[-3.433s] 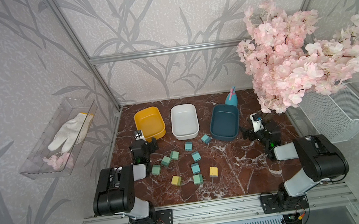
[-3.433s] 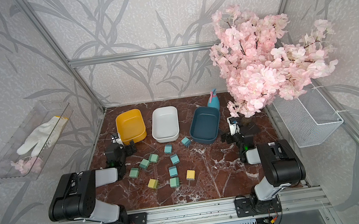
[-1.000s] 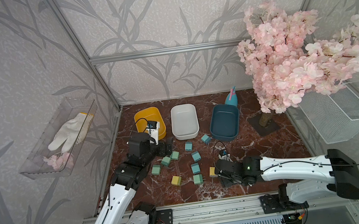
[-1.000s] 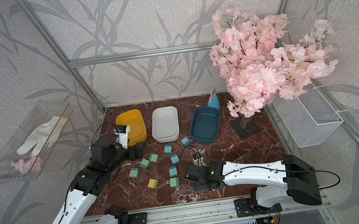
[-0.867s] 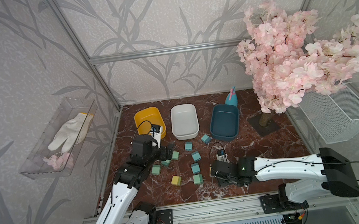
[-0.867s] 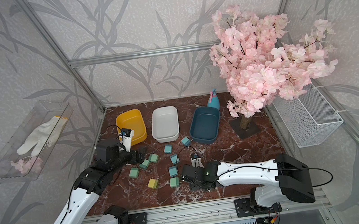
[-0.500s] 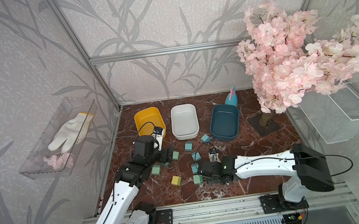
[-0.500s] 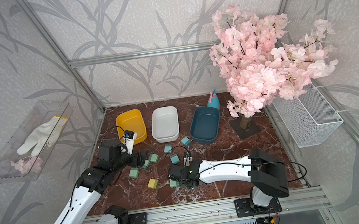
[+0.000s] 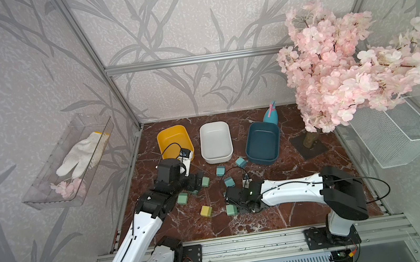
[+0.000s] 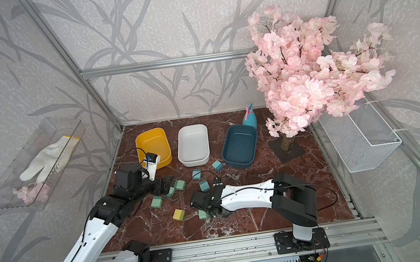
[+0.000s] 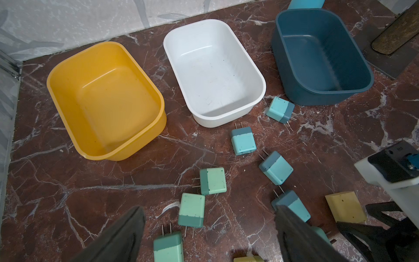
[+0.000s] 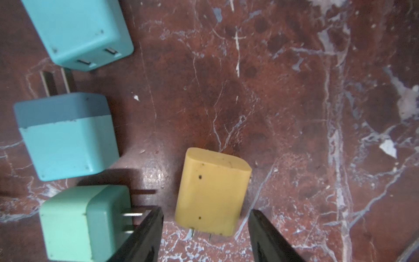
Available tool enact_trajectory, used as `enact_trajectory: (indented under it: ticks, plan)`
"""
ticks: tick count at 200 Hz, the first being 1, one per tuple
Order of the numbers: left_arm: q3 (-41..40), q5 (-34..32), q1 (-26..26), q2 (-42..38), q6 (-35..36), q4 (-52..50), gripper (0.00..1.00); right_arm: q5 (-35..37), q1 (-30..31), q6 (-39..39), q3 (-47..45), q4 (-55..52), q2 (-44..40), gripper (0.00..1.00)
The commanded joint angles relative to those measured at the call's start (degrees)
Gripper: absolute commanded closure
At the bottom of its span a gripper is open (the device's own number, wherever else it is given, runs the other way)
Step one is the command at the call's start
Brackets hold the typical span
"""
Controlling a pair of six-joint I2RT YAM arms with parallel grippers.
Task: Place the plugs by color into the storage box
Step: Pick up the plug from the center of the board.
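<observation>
My right end effector (image 12: 205, 211) is spread, its fingers straddling a yellow plug (image 12: 213, 192) that lies on its side on the marble counter (image 12: 294, 90). A thin gap shows on each side, so nothing is pinched. A sage green plug (image 12: 68, 222) lies just beside one finger, with two light blue plugs (image 12: 68, 140) past it. My left end effector (image 11: 208, 209) is spread wide above a cluster of green plugs (image 11: 192, 209). Every plug I see lies loose on the counter, in front of the yellow box (image 11: 106, 99), white box (image 11: 213, 68) and dark blue box (image 11: 317, 52) along its back edge.
</observation>
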Motion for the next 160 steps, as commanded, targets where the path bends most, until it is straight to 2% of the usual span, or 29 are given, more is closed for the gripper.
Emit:
enact_trajectory:
  ticks: [1, 25, 41, 54, 73, 84, 110, 125, 160]
  plan:
    - [-0.67, 0.79, -0.03, -0.04, 0.83, 0.82, 0.08, 0.23, -0.63, 1.04, -0.92, -1.87, 0.15, 0.35]
    - [-0.58, 1.01, -0.02, 0.12, 0.87, 0.95, 0.08, -0.88, -1.54, 1.17, -2.4, 0.67, 0.33, 0.37]
    - [-0.58, 0.97, -0.03, 0.12, 0.83, 0.99, 0.08, -1.66, -2.49, 0.96, -3.31, 3.43, 0.4, 0.41]
    - [-0.71, 0.9, -0.03, 0.15, 0.86, 1.02, 0.08, -2.67, -3.24, 0.23, -3.78, 5.81, 0.72, 0.48]
    - [-0.84, 1.18, -0.03, 0.23, 0.8, 1.16, 0.08, -4.55, -4.13, -0.66, -3.31, 6.89, 1.82, 0.66]
    - [-0.85, 1.46, -0.03, 0.3, 0.74, 1.2, 0.08, -4.91, -4.07, -1.26, -3.04, 6.7, 2.3, 0.72]
    - [-0.93, 1.74, -0.03, 0.44, 0.7, 1.36, 0.08, -4.6, -4.06, -2.61, -2.53, 3.48, 2.06, 0.74]
    - [-0.85, 1.65, -0.03, 0.6, 0.72, 1.42, 0.08, -3.06, -4.05, -3.95, -2.0, 0.45, 0.79, 0.8]
    - [-0.68, 1.97, -0.03, 1.26, 0.65, 1.44, 0.09, -0.84, -4.06, -8.34, -1.05, -5.03, -3.19, 0.8]
